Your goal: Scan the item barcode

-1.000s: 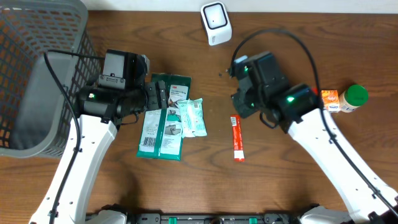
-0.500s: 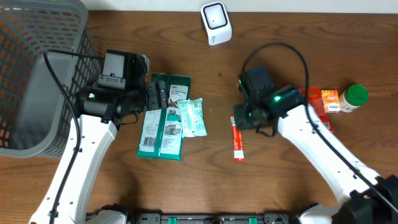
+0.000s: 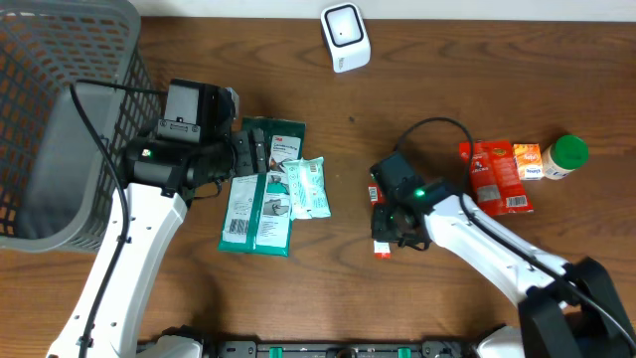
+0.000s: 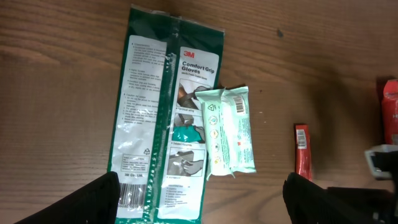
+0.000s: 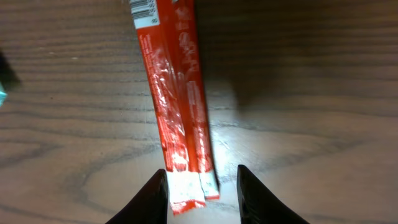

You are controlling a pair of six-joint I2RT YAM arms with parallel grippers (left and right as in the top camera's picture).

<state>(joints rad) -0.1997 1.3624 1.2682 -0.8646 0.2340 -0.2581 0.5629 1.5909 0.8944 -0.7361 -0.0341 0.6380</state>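
Near the middle of the tabletop [image 3: 447,80] the red stick packet [image 5: 177,93] lies flat, its near end between the fingers of the right hand [image 5: 202,186], which stands partly open astride it, a gap showing on one side. Further left, the left hand [image 4: 205,199] hangs wide open and empty over the green glove pack [image 4: 149,112] and the pale wipes pouch [image 4: 227,130] overlapping it. The white scanner [image 3: 345,36] stands at the far edge.
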